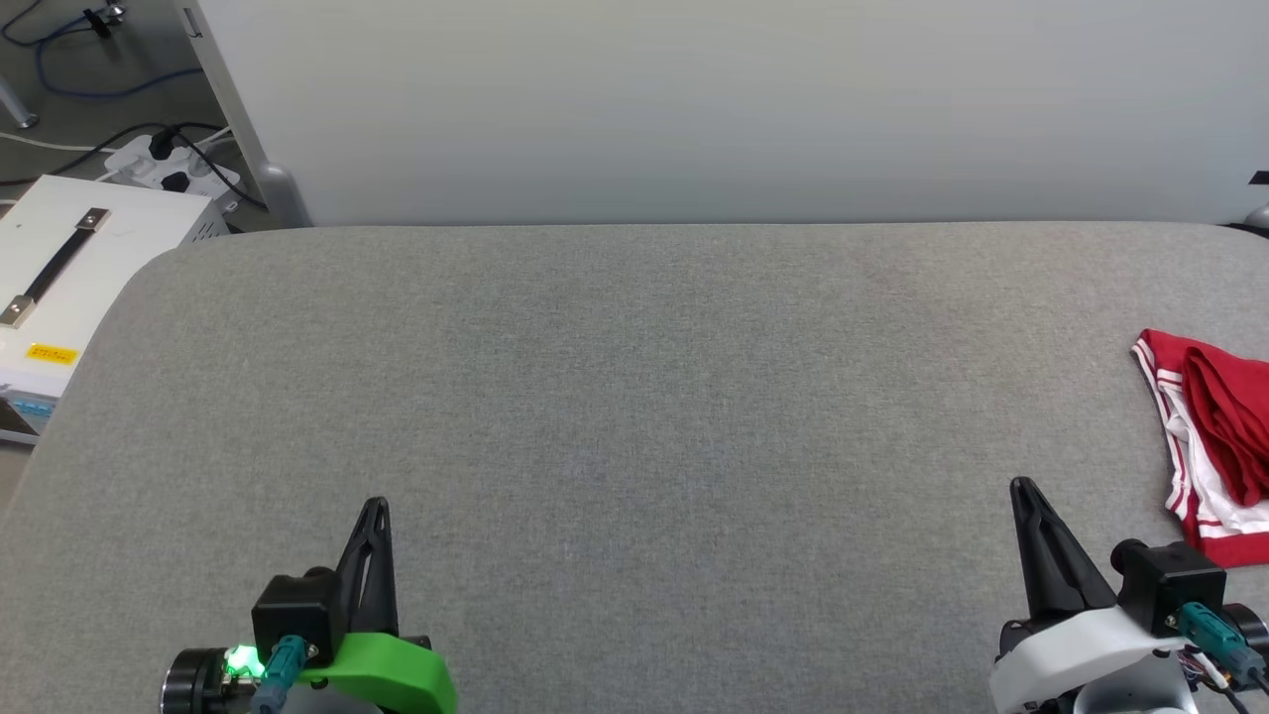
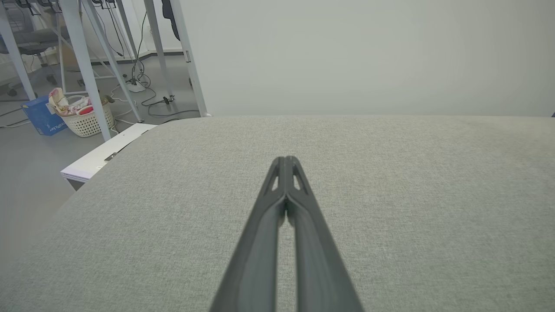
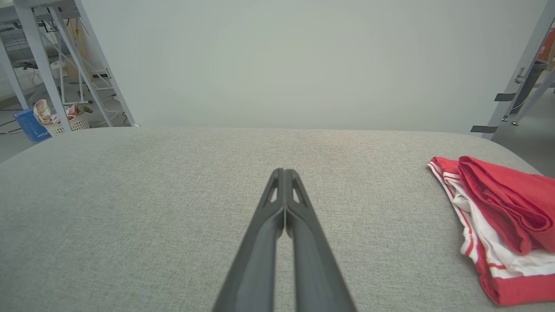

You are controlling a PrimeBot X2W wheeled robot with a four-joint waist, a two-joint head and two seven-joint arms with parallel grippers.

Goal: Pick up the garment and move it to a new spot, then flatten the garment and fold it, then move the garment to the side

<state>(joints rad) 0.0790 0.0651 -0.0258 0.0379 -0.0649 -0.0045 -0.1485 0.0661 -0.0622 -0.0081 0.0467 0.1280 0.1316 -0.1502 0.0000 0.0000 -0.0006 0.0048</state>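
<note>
Currently | garment (image 1: 1214, 446) is seen folded over at the right edge of the table (image 1: 634, 397), judged set aside | left gripper (image 1: 375, 511) and right gripper (image 1: 1021, 491) are parked at the near edge, jaws together, nothing held, middle kept free.

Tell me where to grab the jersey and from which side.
Probably the thick red roll atop the garment: it stands proud of the grey surface, so there is something to pinch. Come with the right gripper, the nearer one, from the surface's middle, once it opens; it is shut now.
</note>
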